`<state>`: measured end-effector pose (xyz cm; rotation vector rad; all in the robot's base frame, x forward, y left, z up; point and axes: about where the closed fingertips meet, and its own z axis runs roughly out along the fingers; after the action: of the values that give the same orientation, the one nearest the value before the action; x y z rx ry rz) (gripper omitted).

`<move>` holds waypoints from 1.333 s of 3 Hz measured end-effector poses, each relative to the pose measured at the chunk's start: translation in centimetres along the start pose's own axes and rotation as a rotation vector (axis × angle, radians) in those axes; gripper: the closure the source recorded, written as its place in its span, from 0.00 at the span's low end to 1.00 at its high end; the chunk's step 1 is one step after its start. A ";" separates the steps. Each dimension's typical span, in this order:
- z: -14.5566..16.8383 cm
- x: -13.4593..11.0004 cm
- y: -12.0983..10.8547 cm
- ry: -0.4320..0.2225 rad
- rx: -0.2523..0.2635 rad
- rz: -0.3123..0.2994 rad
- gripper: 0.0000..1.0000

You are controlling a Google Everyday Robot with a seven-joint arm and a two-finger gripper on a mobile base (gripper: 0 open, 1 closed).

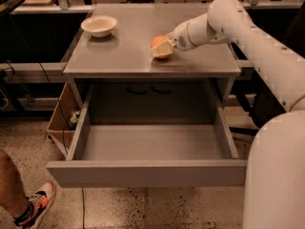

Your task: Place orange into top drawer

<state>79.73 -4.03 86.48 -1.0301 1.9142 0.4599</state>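
Someone's bare leg (9, 180) and an orange-and-white shoe (35, 204) are showing at bottom left on the speckled floor. A cream bowl (99, 25) is sitting upright on the back left of the grey cabinet top (124, 56). The top drawer (147, 173) is standing pulled fully out below that top, its front panel facing the camera. The orange (158, 41) is resting on the cabinet top, right of centre and well apart from the bowl. I am reaching in from the right with my white arm (248, 37). My gripper (161, 49) is at the orange's front side. I cannot tell whether it is clamping the fruit or only touching it.
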 end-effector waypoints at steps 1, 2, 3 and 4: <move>0.0 -0.4 -0.3 -0.076 -0.057 0.005 0.66; -1.4 -0.4 -0.4 -0.216 -0.172 -0.011 0.89; -8.4 0.2 2.3 -0.294 -0.300 -0.241 1.00; -13.0 3.1 5.8 -0.195 -0.338 -0.411 1.00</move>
<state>67.38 -10.59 90.39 -1.4996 1.4309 0.6293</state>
